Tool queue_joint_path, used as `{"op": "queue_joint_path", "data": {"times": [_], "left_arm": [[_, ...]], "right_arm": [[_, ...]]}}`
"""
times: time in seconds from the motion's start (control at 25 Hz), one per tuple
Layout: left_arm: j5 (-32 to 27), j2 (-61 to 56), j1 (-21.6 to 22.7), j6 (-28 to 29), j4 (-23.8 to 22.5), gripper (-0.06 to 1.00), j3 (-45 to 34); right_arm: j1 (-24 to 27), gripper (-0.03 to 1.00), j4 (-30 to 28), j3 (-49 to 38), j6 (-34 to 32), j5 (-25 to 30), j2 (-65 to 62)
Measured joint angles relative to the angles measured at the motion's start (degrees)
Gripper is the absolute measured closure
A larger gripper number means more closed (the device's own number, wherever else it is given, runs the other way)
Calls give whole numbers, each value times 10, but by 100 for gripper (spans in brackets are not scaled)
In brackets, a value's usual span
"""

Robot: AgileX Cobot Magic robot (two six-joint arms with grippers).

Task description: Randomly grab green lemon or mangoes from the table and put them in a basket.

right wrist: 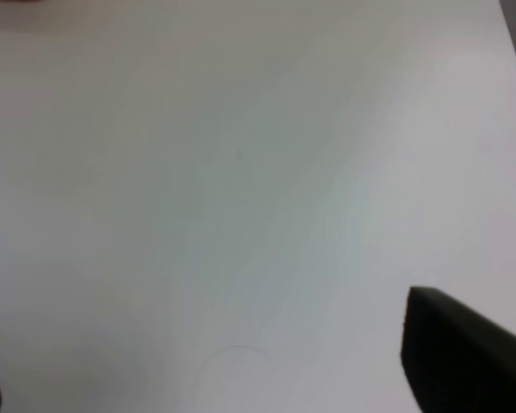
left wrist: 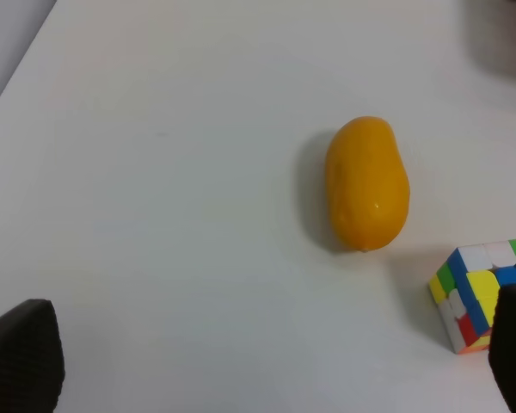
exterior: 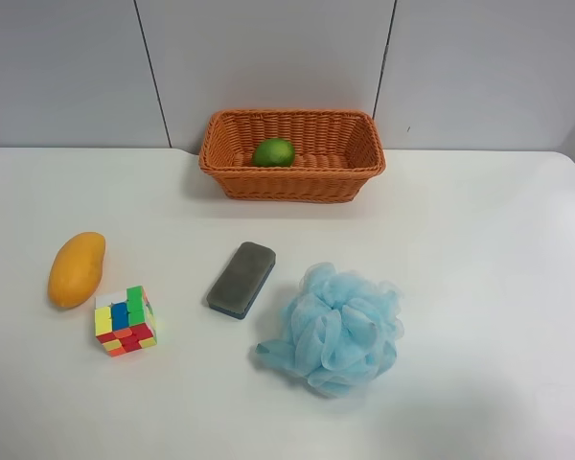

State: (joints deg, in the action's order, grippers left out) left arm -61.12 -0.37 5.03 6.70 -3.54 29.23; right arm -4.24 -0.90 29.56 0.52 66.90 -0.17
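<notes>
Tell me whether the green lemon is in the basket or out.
In: the glossy round green lemon lies inside the orange-brown woven wicker basket, below its rim.

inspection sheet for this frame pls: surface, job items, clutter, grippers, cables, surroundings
Surface: white table, no spills or marks seen.
Job's things: green lemon lies inside the basket; mango lies on the table, outside the basket, beside the cube.
Clutter: colourful cube, grey eraser block, blue bath pouf, all on the table and apart from each other.
Grippers: left gripper open, empty, mango ahead of it; right gripper open, empty, over bare table.
Cables: nothing seen.
Surroundings: grey panelled wall behind the table.
</notes>
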Motion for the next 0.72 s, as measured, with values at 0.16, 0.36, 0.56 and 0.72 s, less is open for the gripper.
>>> {"op": "queue_joint_path", "data": {"times": [0.16, 0.36, 0.56, 0.72], "left_arm": [[0, 0, 0, -1, 0, -5, 0], [0, 0, 0, -1, 0, -5, 0], [0, 0, 0, -1, 0, -5, 0], [0, 0, 0, -1, 0, -5, 0]], "right_arm": [[0, 5, 0, 0, 0, 0, 0], [0, 5, 0, 0, 0, 0, 0], [0, 5, 0, 0, 0, 0, 0], [0, 5, 0, 0, 0, 0, 0]]}}
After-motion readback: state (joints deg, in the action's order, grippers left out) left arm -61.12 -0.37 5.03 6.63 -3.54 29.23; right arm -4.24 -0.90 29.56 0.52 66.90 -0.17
